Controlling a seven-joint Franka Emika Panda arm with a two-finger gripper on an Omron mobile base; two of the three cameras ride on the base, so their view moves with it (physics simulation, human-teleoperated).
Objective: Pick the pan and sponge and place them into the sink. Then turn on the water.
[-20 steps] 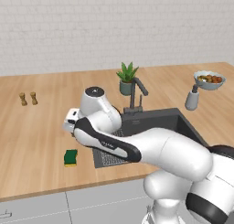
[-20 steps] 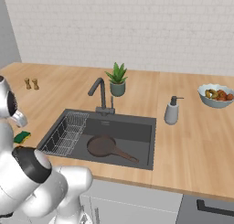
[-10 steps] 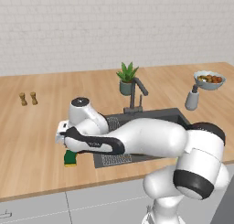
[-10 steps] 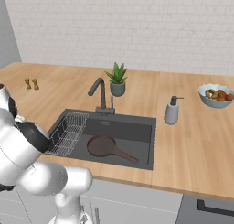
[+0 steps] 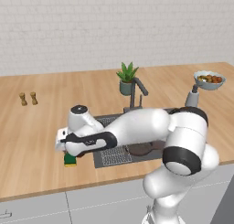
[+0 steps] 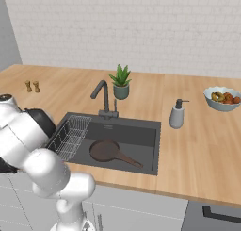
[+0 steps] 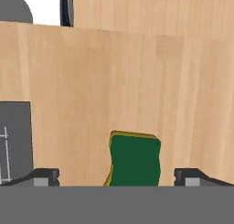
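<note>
On the wooden counter (image 5: 41, 127) left of the sink (image 6: 146, 131), in which the pan (image 6: 104, 150) already lies, I have the gripper (image 7: 116, 178) wide over the sponge (image 7: 135, 160); next I judge: descend, close.

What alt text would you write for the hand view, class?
A small green-topped rectangular sponge with a yellow underside lies on the light wooden counter, between the gripper's two open dark fingers. A corner of the dark grey sink shows at left.
</note>
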